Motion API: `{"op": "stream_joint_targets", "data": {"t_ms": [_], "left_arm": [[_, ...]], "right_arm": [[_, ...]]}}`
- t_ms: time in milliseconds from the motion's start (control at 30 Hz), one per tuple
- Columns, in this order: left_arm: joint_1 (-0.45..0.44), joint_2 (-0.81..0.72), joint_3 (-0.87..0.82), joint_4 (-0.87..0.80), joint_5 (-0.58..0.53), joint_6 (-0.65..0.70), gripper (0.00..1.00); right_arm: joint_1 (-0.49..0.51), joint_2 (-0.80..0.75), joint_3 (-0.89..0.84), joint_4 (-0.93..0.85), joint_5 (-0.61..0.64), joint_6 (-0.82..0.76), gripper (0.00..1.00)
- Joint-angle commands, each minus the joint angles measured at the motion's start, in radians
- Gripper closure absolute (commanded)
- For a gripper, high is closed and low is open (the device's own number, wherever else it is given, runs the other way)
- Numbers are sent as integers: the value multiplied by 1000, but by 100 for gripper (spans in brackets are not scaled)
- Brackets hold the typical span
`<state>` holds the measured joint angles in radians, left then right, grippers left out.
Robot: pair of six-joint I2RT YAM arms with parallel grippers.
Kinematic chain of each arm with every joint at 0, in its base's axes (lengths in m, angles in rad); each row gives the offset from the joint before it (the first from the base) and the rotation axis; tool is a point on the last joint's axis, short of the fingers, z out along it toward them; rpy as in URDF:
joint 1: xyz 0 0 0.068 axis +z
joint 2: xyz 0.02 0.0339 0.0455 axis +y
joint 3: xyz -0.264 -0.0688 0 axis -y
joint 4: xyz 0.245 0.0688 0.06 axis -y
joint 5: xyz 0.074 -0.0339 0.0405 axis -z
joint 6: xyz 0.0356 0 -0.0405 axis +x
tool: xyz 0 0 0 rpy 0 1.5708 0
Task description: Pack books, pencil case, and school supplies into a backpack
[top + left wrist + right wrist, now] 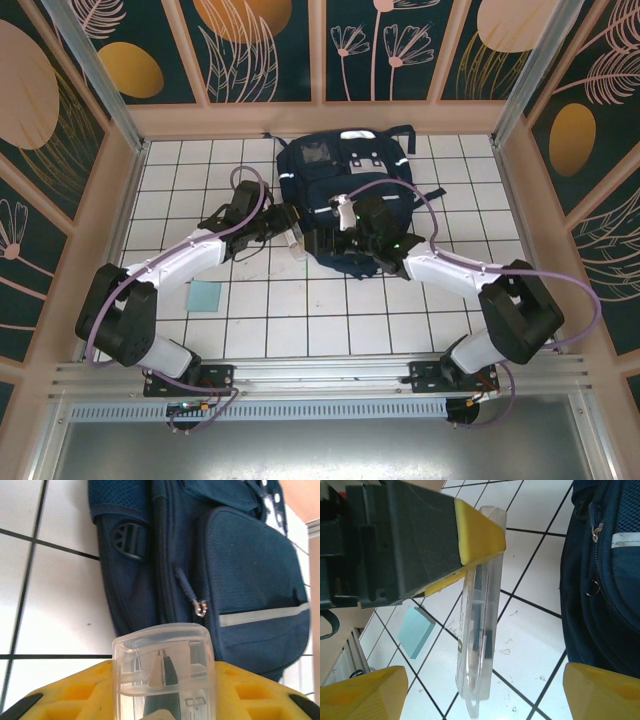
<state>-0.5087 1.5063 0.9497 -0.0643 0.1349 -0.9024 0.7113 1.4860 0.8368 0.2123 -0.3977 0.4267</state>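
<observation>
The navy backpack (345,190) lies at the back middle of the tiled table, its zip pulls (200,607) facing the arms. My left gripper (288,228) is shut on a small clear tube-like pencil case, held just off the backpack's near left side. In the right wrist view the pencil case hangs above the tiles, pinched by the left gripper's yellow pads (475,530). My right gripper (485,695) stands open, its fingertips (365,692) wide on either side of the pencil case's lower end without touching it. The books are out of view.
A pale-teal card (205,296) lies flat on the tiles to the near left, and the right wrist view has this card (417,630) to the left of the pencil case. Patterned walls enclose the table on three sides. Both arms meet in front of the backpack (605,570).
</observation>
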Motion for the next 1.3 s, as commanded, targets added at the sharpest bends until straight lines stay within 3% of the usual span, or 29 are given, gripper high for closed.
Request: {"op": "stream_joint_targets", "data": {"t_ms": [0, 233, 567, 633, 700, 867, 1000, 1133, 1267], "left_arm": [[-2, 2, -13, 118, 72, -72, 60], [-5, -26, -50, 178, 82, -107, 59], [-5, -22, -44, 173, 78, -92, 48], [-5, -15, -24, 154, 73, -76, 34], [-5, -10, 15, 107, 48, -41, 2], [-5, -20, 152, -3, -108, 126, 1], [-19, 1, 235, -7, -132, 297, 1], [-99, 75, 366, -73, -221, 518, 2], [-163, 172, 467, -130, -224, 690, 5]], "right_arm": [[13, 58, 21, 93, -35, -17, 19], [38, 196, 123, 94, -93, -2, 30], [37, 219, 149, 90, -118, 20, 83], [35, 210, 144, 87, -118, 20, 86], [31, 196, 140, 76, -117, 19, 89], [-20, 107, 118, -2, -60, 8, 89], [-100, 6, 90, -102, 17, 6, 89], [-218, -104, 50, -208, 127, 49, 89], [-361, -202, 1, -287, 215, 110, 89]]}}
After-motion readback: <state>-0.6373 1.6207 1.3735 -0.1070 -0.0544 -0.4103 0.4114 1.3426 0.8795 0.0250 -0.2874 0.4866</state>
